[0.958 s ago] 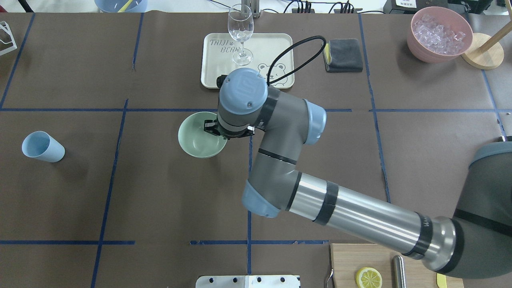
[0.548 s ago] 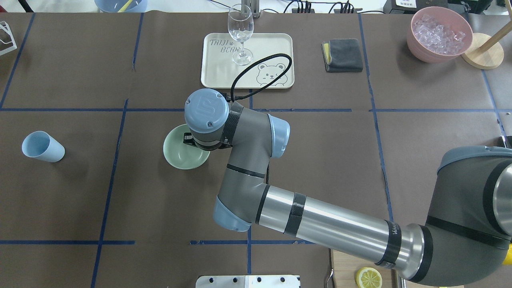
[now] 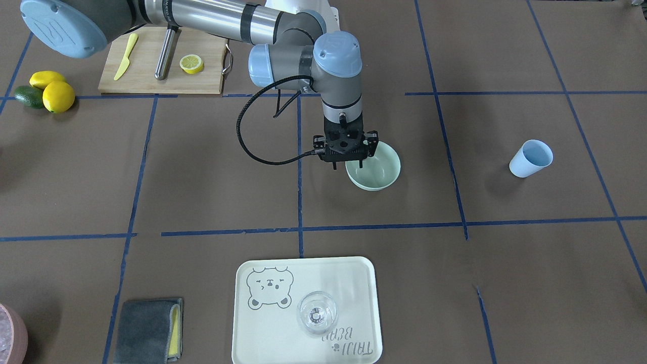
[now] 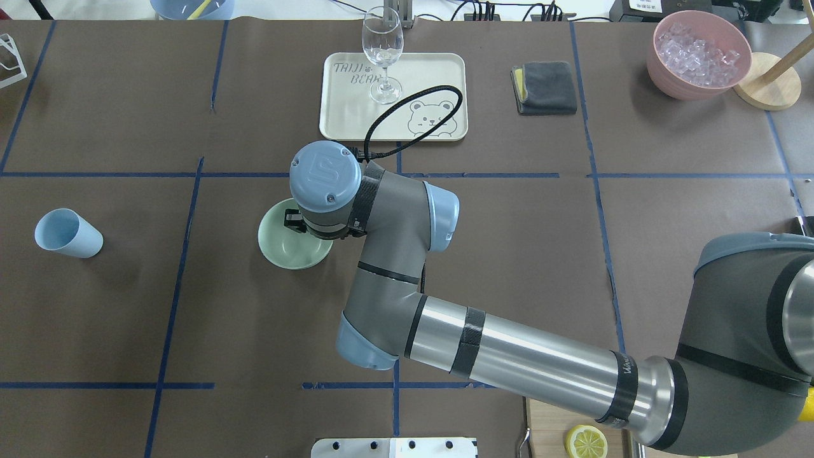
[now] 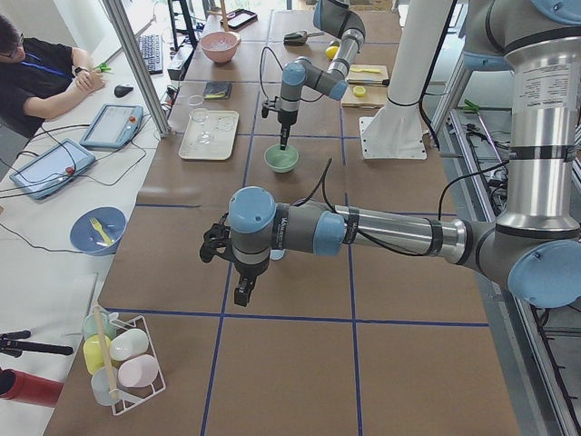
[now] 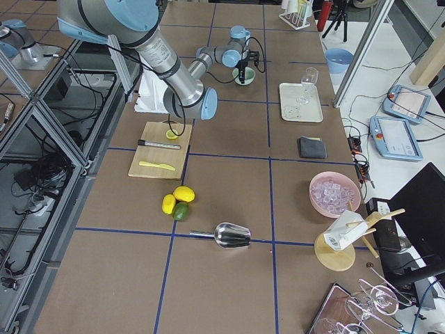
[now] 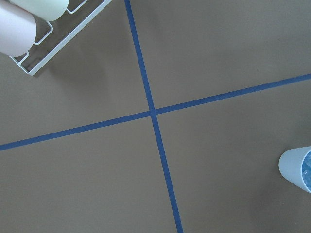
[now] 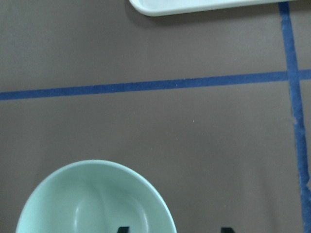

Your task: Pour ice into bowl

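Note:
The pale mint-green bowl (image 4: 280, 245) (image 3: 380, 174) stands upright on the brown table, and its inside looks empty. My right gripper (image 3: 347, 165) hangs straight down over the rim nearest the table's middle. It is open, with one finger (image 8: 123, 229) inside the bowl (image 8: 87, 204) and the other outside. The light blue cup (image 4: 67, 233) (image 3: 529, 158) stands far to the left, and its edge shows in the left wrist view (image 7: 297, 167). I cannot make out ice cubes in it. My left gripper (image 5: 242, 292) hovers near the cup; it is open.
A cream tray (image 4: 439, 70) with a wine glass (image 4: 382, 54) sits behind the bowl. A grey cloth (image 4: 545, 87) and a pink container of pale pieces (image 4: 698, 51) are at the back right. A cutting board with a lemon slice (image 3: 192, 63) lies by the robot's base.
My right gripper and the bowl have moved left and slightly toward the robot together. Most of that shift came early; in the last half second they barely moved.

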`<action>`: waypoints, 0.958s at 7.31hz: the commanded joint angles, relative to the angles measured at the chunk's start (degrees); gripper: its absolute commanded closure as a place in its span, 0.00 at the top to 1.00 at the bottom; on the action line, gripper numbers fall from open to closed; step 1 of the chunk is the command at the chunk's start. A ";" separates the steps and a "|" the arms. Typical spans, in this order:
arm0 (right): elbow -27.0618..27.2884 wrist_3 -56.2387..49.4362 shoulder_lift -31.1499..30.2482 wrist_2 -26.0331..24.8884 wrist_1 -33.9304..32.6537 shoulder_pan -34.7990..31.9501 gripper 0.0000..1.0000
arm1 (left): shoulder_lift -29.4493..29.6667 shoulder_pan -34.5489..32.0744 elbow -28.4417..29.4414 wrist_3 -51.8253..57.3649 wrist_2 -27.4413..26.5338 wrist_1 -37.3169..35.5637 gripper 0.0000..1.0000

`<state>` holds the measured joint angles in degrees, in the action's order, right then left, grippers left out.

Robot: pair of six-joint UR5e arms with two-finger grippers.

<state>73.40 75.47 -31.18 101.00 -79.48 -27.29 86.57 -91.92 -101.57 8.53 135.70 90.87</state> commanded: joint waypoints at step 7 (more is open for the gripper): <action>22.75 -62.98 -35.39 24.06 -9.37 -39.64 1.00 | 0.88 0.34 3.21 -0.53 -0.44 33.50 1.00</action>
<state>95.83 25.23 -60.80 123.92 -88.21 -61.33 87.39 -91.59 -99.53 7.99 135.54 115.25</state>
